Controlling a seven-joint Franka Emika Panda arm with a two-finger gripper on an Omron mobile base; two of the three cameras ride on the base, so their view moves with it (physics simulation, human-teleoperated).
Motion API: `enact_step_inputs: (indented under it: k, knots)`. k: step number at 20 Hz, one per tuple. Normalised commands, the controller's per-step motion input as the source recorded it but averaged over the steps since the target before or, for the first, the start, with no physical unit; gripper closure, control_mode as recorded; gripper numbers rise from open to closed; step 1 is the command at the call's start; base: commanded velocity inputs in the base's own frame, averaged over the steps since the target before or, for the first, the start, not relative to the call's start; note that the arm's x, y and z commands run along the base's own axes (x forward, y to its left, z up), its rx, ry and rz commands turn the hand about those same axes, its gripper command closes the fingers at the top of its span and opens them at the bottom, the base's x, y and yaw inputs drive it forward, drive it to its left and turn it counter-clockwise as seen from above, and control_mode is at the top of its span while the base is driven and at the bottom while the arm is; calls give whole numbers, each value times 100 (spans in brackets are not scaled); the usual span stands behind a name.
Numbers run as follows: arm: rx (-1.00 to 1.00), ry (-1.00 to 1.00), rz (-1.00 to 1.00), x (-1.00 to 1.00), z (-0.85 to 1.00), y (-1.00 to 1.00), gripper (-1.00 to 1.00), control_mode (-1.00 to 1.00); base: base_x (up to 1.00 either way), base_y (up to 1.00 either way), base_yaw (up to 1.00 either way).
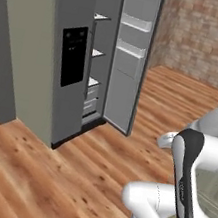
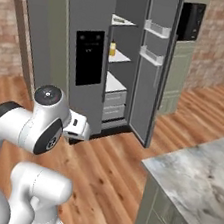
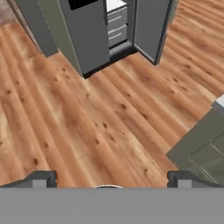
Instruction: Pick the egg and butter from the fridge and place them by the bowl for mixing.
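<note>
Grey and tall, the fridge (image 2: 86, 55) stands ahead of you with its right door (image 2: 153, 64) swung wide and its left door shut; the black dispenser panel (image 2: 89, 58) on that shut door carries no writing you can read. Inside, white shelves (image 2: 119, 57) are stacked above pale drawers (image 2: 114, 105), and a small yellow item (image 2: 112, 49) sits on a middle shelf, too small for you to tell what it is. The egg and butter cannot be made out among the shelves. Your gripper (image 3: 111, 180) hangs over bare wooden floor (image 3: 87, 122) well short of the fridge, its fingers (image 3: 41, 179) spread wide and holding nothing. Open floor lies between you and the fridge. To your right a marble-topped counter (image 2: 195, 181) with grey-green cabinet fronts juts in, its corner well short of the open door. Brick wall (image 1: 205, 36) closes the far side.
</note>
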Motion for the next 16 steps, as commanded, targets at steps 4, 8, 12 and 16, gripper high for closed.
enact_step_inputs:
  k: [4, 8, 12, 16]
  knots:
    - [0, 0, 0, 0, 0, 0, -100, 100, 76, 32, -16]
    - [0, 0, 0, 0, 0, 0, -100, 100, 82, 27, -10]
    - [0, 0, 0, 0, 0, 0, -100, 100, 85, 12, 0]
    - [0, 0, 0, 0, 0, 0, -100, 100, 88, 2, 7]
